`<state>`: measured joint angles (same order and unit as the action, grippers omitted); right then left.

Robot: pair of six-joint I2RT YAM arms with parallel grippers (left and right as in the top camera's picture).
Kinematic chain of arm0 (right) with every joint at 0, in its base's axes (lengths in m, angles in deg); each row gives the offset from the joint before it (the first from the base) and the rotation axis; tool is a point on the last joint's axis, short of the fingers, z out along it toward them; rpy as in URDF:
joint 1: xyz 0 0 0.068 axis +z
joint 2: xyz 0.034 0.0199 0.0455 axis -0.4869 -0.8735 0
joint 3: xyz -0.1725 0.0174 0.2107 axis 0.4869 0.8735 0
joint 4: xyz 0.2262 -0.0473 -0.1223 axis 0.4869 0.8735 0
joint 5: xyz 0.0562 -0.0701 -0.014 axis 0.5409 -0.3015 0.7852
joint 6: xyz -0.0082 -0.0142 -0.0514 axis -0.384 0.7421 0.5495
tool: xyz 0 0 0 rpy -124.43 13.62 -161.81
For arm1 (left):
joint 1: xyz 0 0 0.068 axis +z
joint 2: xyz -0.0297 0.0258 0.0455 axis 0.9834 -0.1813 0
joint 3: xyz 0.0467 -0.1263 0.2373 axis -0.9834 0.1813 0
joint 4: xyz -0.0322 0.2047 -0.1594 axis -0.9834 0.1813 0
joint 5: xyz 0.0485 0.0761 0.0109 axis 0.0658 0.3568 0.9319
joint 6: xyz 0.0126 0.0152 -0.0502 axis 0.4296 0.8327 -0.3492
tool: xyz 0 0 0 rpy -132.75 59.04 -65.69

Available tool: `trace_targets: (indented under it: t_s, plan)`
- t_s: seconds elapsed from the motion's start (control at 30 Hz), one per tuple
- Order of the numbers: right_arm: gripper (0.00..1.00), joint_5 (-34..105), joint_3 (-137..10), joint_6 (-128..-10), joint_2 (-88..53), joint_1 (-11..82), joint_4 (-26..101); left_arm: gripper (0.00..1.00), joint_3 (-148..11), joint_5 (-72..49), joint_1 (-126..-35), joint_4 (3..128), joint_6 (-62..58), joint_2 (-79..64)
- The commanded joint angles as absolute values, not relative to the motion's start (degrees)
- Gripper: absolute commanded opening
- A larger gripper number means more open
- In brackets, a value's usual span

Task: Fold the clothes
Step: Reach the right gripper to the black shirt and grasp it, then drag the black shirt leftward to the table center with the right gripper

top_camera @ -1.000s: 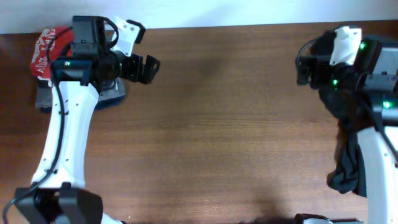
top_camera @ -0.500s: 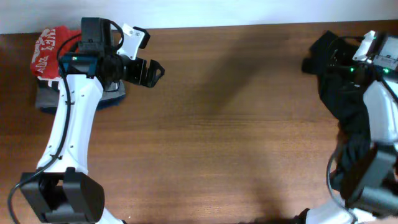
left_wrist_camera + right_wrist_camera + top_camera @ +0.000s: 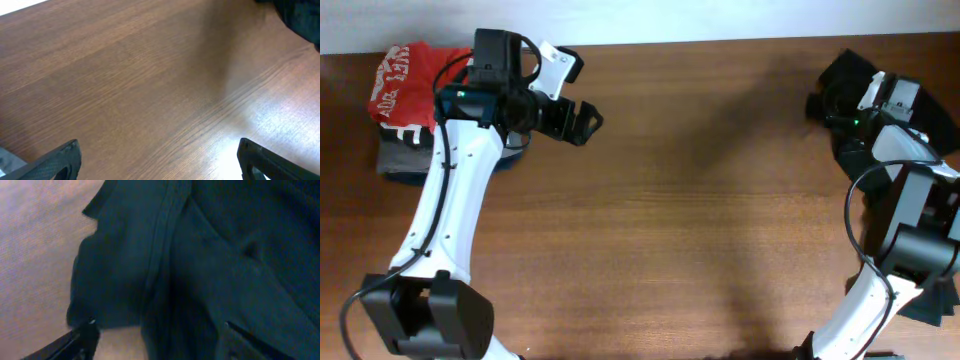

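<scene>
A pile of dark, nearly black clothes [image 3: 848, 75] lies at the table's far right; it fills the right wrist view [image 3: 200, 255]. My right gripper [image 3: 832, 104] hovers just over that pile with its fingers [image 3: 160, 337] still partly open, closing on a fold of the cloth. A folded stack with a red printed shirt [image 3: 402, 75] on top sits at the far left. My left gripper [image 3: 580, 122] is open and empty, over bare wood right of the stack; its fingertips [image 3: 157, 157] frame bare table.
The brown wooden table [image 3: 680, 200] spans the overhead view. A grey folded garment [image 3: 398, 160] lies under the red shirt. The dark clothes trail down the right edge [image 3: 932, 300]. A corner of the dark pile shows far off in the left wrist view [image 3: 300, 15].
My left gripper has moved right, away from the folded stack. My right arm has swung toward the far right corner, bringing its gripper down onto the dark pile.
</scene>
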<state>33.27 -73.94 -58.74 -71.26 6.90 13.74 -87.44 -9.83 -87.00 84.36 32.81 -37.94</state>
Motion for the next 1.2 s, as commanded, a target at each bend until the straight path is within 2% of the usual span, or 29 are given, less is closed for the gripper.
trace_targets:
  t_s: [0.0, 0.03, 0.07, 0.17, 0.4, 0.57, 0.67, 0.9, 1.17]
  plan:
    - [0.68, 33.2, -74.79, -59.05, -74.25, 7.38, 10.77, 0.99, -88.23, -10.79, -87.44, 84.26, 33.49, -39.62]
    - [0.64, 33.2, -74.79, -59.05, -74.67, 7.44, 10.33, 0.99, -88.23, -10.81, -87.44, 84.26, 33.49, -39.88]
    - [0.52, 33.2, -74.79, -59.07, -75.45, 7.57, 9.76, 0.99, -88.23, -10.81, -87.44, 84.26, 33.49, -40.39]
    - [0.31, 33.14, -74.79, -59.07, -76.53, 8.1, 9.35, 0.99, -88.23, -10.83, -87.44, 84.28, 33.47, -41.22]
    - [0.06, 33.03, -74.79, -59.09, -78.32, 9.48, 9.61, 0.99, -88.23, -9.65, -87.44, 84.21, 33.49, -41.92]
    - [0.04, 36.35, -76.48, -57.45, -77.16, 11.66, 12.52, 0.99, -88.42, -6.26, -87.31, 83.58, 33.47, -41.85]
    - [0.04, 38.93, -80.56, -56.84, -75.98, 14.92, 19.82, 0.99, -89.73, -4.75, -87.11, 83.14, 33.44, -41.85]
    - [0.04, 41.6, -92.72, -55.4, -75.76, 29.67, 38.57, 0.99, -94.65, -3.2, -85.01, 82.92, 33.01, -41.85]
    - [0.04, 48.76, -98.46, -56.3, -75.76, 43.4, 43.6, 0.99, -95.64, -0.86, -81.6, 83.23, 31.94, -41.85]
